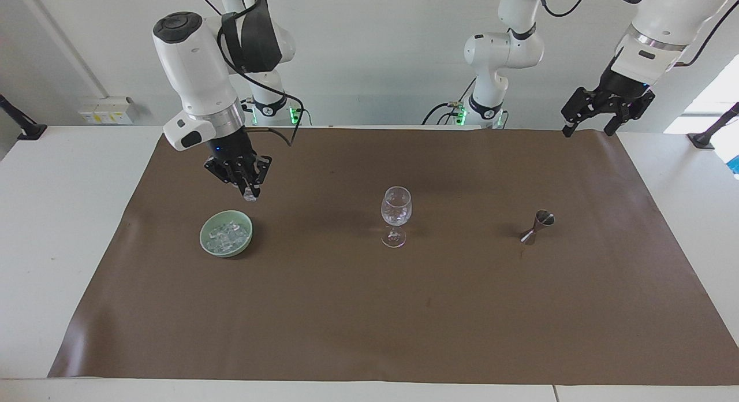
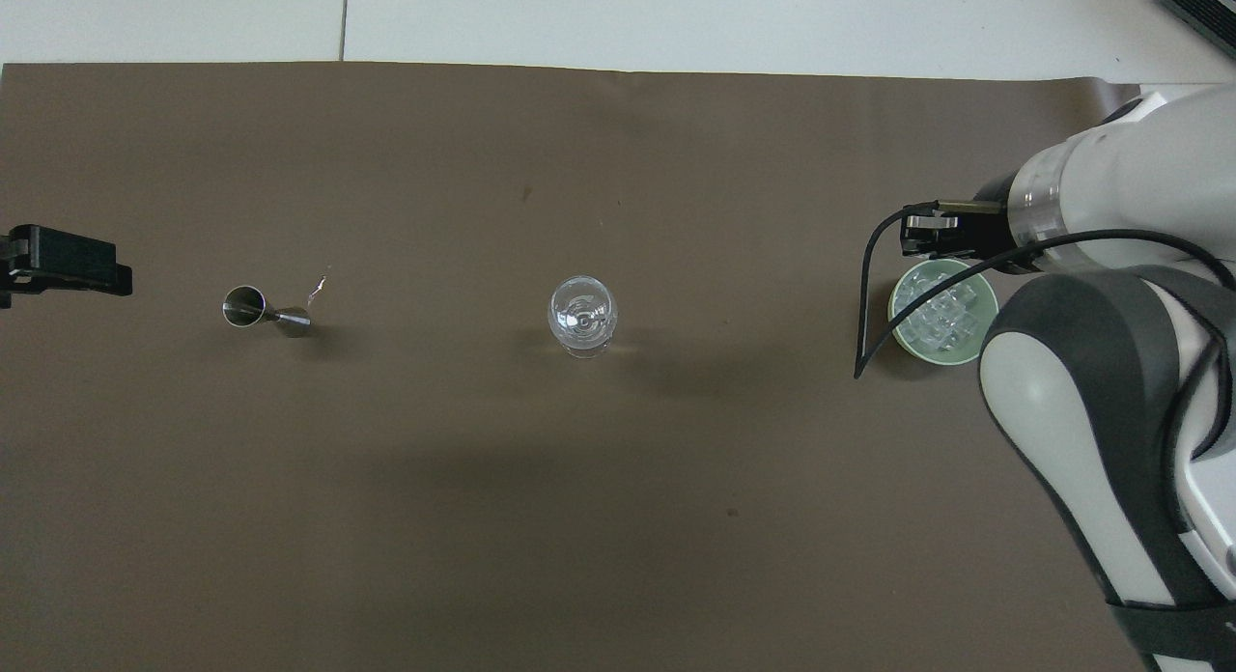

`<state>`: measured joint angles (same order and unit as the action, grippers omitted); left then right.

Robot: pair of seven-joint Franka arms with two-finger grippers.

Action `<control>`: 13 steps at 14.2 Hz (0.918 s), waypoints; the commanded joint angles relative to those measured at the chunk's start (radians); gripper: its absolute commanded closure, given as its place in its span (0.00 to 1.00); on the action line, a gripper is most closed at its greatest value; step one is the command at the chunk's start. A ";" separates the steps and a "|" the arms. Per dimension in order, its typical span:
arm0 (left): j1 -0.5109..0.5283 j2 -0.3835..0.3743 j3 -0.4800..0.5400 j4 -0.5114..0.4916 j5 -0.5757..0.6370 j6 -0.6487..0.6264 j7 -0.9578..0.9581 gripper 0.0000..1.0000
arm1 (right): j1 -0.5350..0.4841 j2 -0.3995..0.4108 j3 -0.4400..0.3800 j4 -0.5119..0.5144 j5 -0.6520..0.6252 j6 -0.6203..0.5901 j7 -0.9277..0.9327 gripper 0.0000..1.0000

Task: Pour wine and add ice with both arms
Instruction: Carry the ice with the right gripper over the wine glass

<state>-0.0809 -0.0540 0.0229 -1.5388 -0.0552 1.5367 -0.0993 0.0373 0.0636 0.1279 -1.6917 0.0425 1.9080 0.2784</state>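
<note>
A pale green bowl [image 1: 203, 235] [image 2: 896, 315] toward the right arm's end of the mat holds a pile of clear ice [image 1: 226, 234] [image 2: 939, 310]. My right gripper [image 1: 248, 191] [image 2: 922, 230] hangs above the bowl's rim on the side nearer the mat's middle. It is shut on one small clear ice chunk [image 1: 250, 196]. A clear stemmed glass [image 1: 396, 208] [image 2: 582, 315] stands mid-mat, with something glinting low in its bowl. My left gripper [image 1: 588, 129] waits open and empty over the mat's corner at its own end. No wine is in view.
A small steel jigger [image 1: 537, 226] [image 2: 263, 311] stands on the brown mat [image 1: 369, 321] between the glass and the left arm's end. White table borders the mat on all sides.
</note>
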 commanded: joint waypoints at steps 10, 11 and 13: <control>0.004 -0.027 -0.001 -0.029 0.020 -0.004 0.003 0.00 | 0.072 0.015 0.088 0.044 0.092 0.105 0.297 1.00; 0.004 -0.027 -0.001 -0.029 0.020 -0.004 0.003 0.00 | 0.075 0.016 0.105 0.040 0.094 0.124 0.311 1.00; 0.003 -0.027 -0.001 -0.029 0.020 -0.006 0.003 0.00 | 0.084 0.013 0.124 0.032 0.092 0.138 0.350 1.00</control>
<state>-0.0807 -0.0540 0.0235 -1.5395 -0.0551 1.5360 -0.0993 0.1173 0.0683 0.2340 -1.6635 0.1168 2.0249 0.5894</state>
